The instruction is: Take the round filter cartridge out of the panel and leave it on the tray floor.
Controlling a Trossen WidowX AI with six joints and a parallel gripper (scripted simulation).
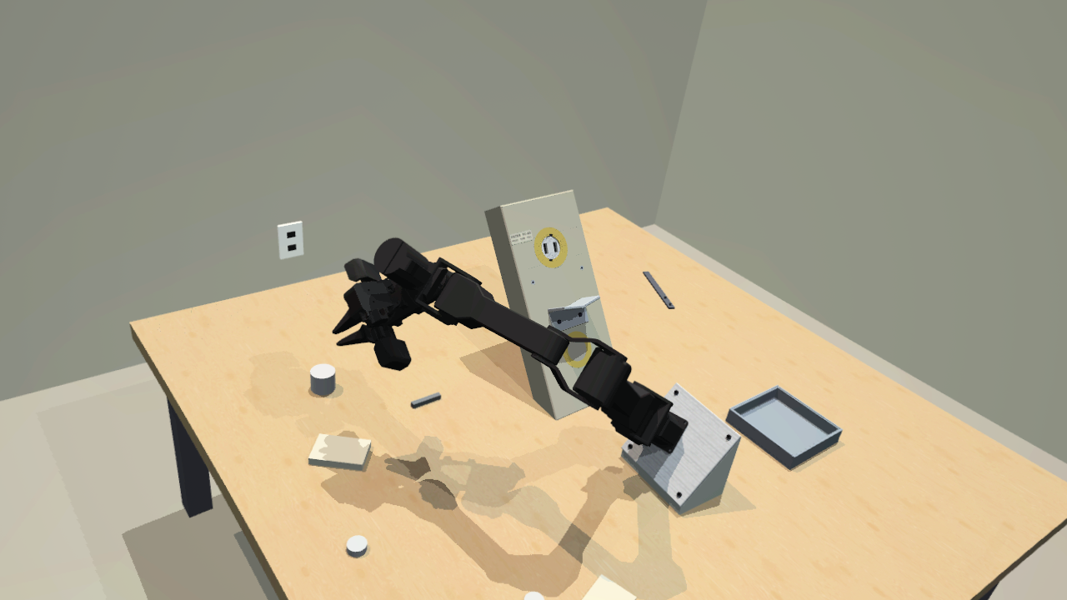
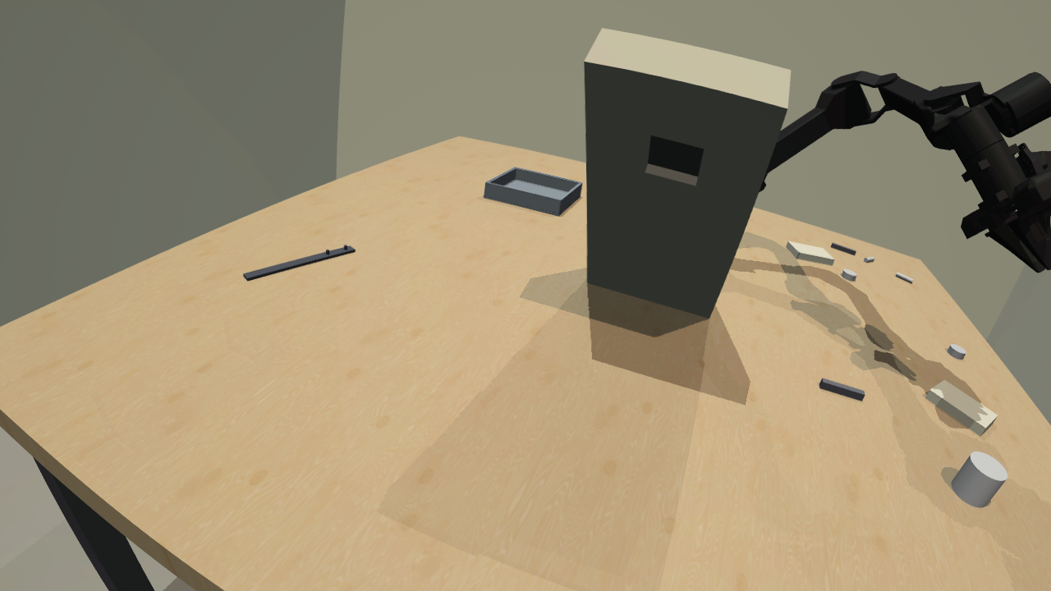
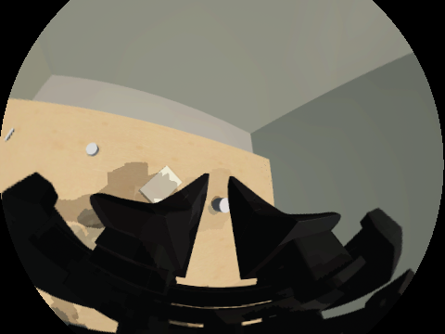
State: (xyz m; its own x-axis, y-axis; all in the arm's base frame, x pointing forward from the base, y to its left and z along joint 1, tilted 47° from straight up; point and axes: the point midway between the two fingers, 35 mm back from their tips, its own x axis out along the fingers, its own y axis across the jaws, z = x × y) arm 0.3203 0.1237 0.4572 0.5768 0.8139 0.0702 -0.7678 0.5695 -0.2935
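The round pale cartridge [image 1: 550, 247] sits in the upper yellow ring of the service panel [image 1: 555, 287] [image 2: 661, 235], its two dark slots upright. In the exterior view only the panel's back shows. The grey tray [image 1: 817, 446] [image 2: 521, 201] stands to the right of the arm's base in the top view; its floor holds nothing. My gripper [image 1: 335, 337] [image 3: 218, 178] is in the air to the left of the panel, well away from the cartridge. Its fingers stand a little apart with nothing between them. In the wrist view neither cartridge nor panel shows.
A bracket [image 1: 568, 315] juts from the panel below the cartridge. A grey cylinder [image 1: 322, 382] [image 2: 979, 481] [image 3: 224, 205], a cream block [image 1: 339, 451] [image 2: 961, 406], a short dark bar [image 1: 426, 400] [image 2: 842, 389] and a small disc [image 1: 356, 545] lie left. A dark strip [image 1: 658, 289] [image 2: 299, 263] lies beyond the panel.
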